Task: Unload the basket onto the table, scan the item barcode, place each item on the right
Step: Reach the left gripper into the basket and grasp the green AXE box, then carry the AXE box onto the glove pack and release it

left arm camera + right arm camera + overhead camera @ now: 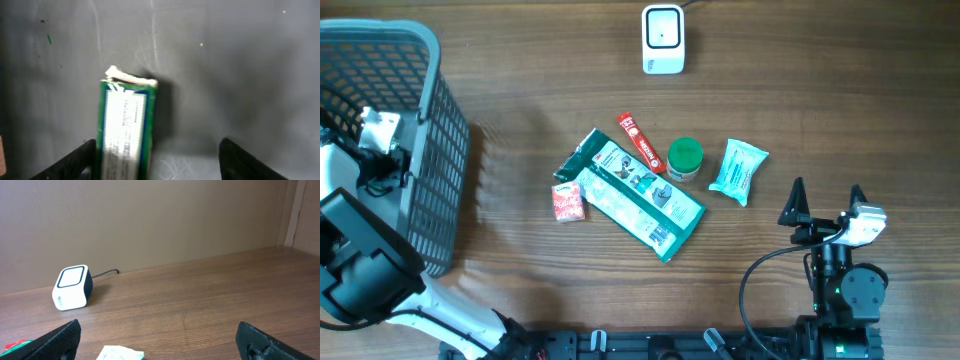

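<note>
Green-and-white box (127,127) lies on the grey floor of the basket (432,120) at the table's left end. Its printed face is up. Its long axis runs straight away from the left wrist camera, with the ragged white end pointing away.

The left gripper (157,150) straddles it with jaws apart. The box sits off-centre, close to the finger on the frame's left and well clear of the other; I can't tell if it touches. Nothing is clamped yet. The jaws' closing line runs across the box's short width, so the grasp looks lined up but needs centring.

The left arm is far nearer. The right gripper (827,190) is wide open, empty, and well apart at the table's right. The scanner (662,38) stands at the far edge, well away from the basket.
</note>
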`<action>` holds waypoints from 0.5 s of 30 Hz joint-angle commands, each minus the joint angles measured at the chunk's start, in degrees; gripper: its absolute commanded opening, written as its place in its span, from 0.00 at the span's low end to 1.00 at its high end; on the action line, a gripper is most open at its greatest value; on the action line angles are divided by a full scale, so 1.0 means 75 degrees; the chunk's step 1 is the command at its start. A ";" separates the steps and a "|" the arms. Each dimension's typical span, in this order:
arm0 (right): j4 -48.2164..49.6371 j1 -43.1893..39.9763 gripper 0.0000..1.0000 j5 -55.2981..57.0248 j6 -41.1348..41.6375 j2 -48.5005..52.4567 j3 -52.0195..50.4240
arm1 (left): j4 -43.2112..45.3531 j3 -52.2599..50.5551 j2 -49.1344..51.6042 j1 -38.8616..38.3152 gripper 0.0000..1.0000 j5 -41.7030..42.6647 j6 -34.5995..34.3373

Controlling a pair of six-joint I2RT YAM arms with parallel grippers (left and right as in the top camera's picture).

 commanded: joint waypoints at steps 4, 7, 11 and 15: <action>0.0026 -0.0009 1.00 -0.0064 -0.0134 -0.0050 -0.0009 | -0.0163 -0.0085 0.0154 0.0044 0.33 0.0265 -0.0175; 0.0026 -0.0012 1.00 -0.0064 -0.0134 -0.0050 -0.0009 | -0.0061 -0.0085 0.0152 0.0044 0.10 0.0259 -0.0175; 0.0026 -0.0009 1.00 -0.0064 -0.0134 -0.0050 -0.0009 | 0.0099 0.0152 -0.0087 -0.0026 0.04 0.0262 -0.0440; 0.0026 -0.0009 1.00 -0.0064 -0.0134 -0.0050 -0.0009 | 0.0102 0.0647 -0.1198 -0.0073 0.04 0.0268 -0.1049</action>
